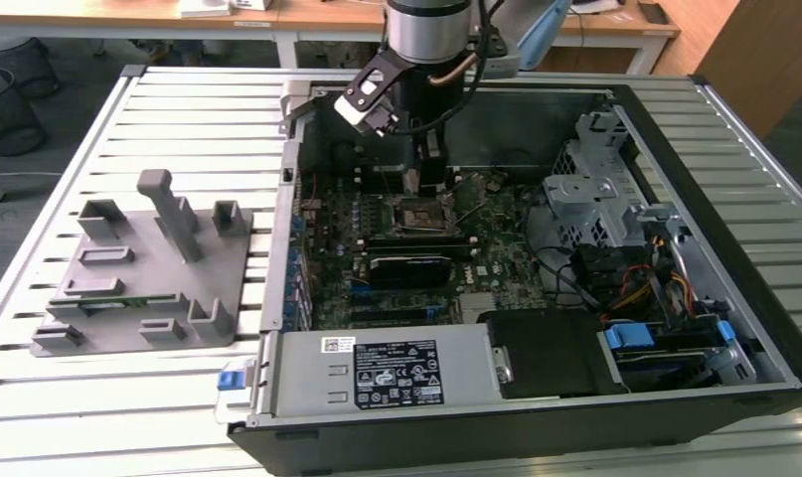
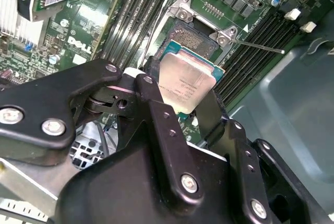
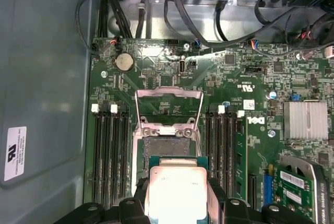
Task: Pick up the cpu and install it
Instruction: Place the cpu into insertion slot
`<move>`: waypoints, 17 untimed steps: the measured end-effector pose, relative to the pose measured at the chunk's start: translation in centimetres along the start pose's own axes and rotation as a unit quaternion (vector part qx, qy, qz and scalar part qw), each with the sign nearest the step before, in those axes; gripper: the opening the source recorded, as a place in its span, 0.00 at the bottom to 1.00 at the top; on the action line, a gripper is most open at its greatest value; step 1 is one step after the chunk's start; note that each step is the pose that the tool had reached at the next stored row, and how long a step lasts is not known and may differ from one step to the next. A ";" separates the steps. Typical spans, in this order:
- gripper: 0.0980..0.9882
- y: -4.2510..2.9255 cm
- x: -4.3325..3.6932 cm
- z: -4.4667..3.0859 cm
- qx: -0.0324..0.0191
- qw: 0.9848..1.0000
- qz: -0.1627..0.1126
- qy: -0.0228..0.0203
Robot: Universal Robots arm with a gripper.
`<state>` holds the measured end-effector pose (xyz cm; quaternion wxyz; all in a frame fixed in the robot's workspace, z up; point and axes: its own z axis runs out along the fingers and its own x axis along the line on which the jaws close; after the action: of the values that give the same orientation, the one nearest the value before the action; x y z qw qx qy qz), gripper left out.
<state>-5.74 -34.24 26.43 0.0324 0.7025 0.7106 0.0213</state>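
The cpu, a silvery square plate with a thin green edge, hangs between my gripper's black fingers, which are shut on two of its opposite edges. In the second wrist view the cpu sits tilted in the gripper, just short of the open socket. The socket lies bare on the green motherboard, with its metal load plate flipped up behind it. In the exterior view the gripper reaches down inside the computer case, a little above the socket.
Memory slots flank the socket on both sides. The thin retention lever sticks out beside it. A black block lies near the socket, a grey drive cage and cables at the exterior view's right. A grey fixture stands outside the case.
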 end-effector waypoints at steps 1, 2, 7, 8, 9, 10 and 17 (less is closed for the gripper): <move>0.48 -0.01 0.01 0.12 0.000 1.000 0.000 0.000; 0.48 -0.02 0.01 0.24 0.000 1.000 0.000 0.000; 0.48 -0.04 0.02 0.78 0.000 1.000 0.000 0.000; 0.48 -0.04 0.03 0.85 0.000 1.000 0.000 0.000; 0.48 -0.04 0.03 0.91 0.000 1.000 0.000 0.000; 0.48 -0.04 0.03 0.95 0.000 1.000 0.000 0.000; 0.48 0.05 0.03 1.22 0.000 1.000 0.000 0.000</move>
<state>-5.59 -34.22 25.21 0.0323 0.7026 0.7106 0.0213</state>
